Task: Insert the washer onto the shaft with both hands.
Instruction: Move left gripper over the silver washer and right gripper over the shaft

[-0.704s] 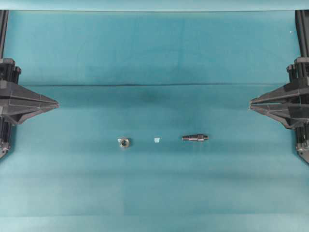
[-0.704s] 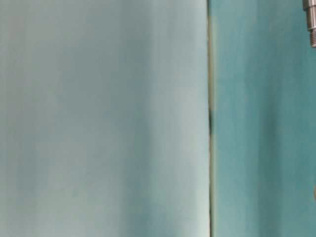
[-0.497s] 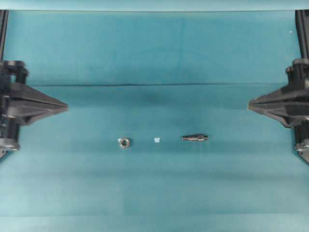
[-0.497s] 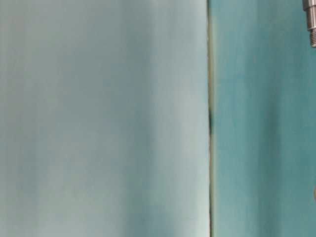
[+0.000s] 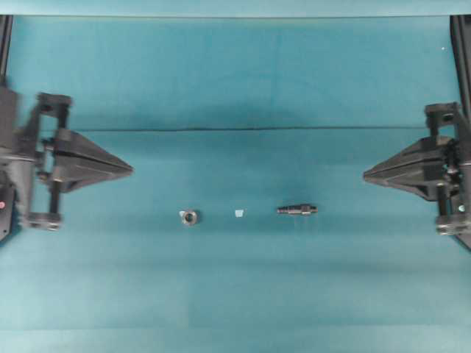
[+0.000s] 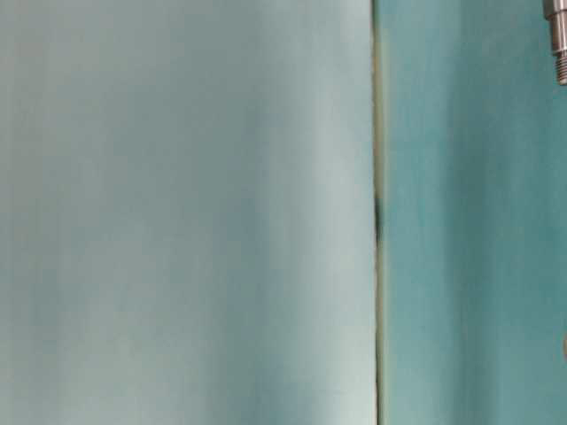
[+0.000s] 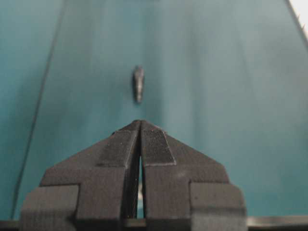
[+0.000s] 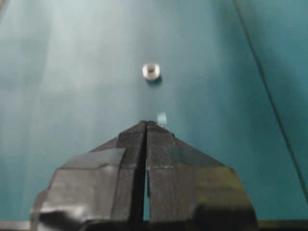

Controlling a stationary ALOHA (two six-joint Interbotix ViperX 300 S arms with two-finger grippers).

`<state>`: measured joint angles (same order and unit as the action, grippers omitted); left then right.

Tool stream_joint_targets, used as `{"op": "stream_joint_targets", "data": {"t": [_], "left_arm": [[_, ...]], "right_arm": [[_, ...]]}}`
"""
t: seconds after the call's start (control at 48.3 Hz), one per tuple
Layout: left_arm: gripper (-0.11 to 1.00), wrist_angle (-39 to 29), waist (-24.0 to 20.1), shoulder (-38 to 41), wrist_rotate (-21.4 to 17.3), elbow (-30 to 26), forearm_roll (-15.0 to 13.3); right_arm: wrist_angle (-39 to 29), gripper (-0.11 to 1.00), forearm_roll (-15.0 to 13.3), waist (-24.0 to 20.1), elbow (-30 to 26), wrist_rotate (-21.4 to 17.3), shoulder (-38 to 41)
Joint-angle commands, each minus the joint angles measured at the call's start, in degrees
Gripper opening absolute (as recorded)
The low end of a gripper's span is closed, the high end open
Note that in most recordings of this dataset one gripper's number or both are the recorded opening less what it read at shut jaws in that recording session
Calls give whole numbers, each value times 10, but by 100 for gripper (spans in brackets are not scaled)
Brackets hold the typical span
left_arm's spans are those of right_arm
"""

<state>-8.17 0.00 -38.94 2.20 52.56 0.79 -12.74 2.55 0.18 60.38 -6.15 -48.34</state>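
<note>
The silvery washer (image 5: 189,217) lies flat on the teal cloth, left of centre; it also shows in the right wrist view (image 8: 151,70). The dark stepped shaft (image 5: 297,210) lies on its side right of centre, and shows in the left wrist view (image 7: 138,83) and at the top right of the table-level view (image 6: 557,40). My left gripper (image 5: 131,169) is shut and empty, well left of and above the washer; its tips show in its wrist view (image 7: 140,122). My right gripper (image 5: 366,175) is shut and empty, right of the shaft; its tips show in its wrist view (image 8: 146,123).
A tiny pale square scrap (image 5: 238,213) lies between washer and shaft, also in the right wrist view (image 8: 161,117). A dark fold line (image 5: 235,130) crosses the cloth behind the parts. The table-level view is mostly a blurred pale surface.
Both grippers have moved inward toward the centre, the left one further than the right. The left stays shut; the right, slightly open before, has closed. The washer, scrap and shaft have not moved.
</note>
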Motion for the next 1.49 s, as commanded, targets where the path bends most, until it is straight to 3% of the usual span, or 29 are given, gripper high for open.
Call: {"op": "stream_joint_targets", "data": {"t": [0.0,0.497,0.994,1.47], "left_arm": [[2,-22,1,25,-2,-33,1],[2,-207,5,208,-9,-142,2],[2,-213,17,314,-19,-186,4],[2,-190,18,341,-37,-182,4]], "right_arm": [[-26,-10,2,2,-33,-4,36],[-142,-10,-24,2,-123,2,232],[-182,-10,-88,2,-188,4,373],[-177,-7,-91,2,-192,7,405]]}}
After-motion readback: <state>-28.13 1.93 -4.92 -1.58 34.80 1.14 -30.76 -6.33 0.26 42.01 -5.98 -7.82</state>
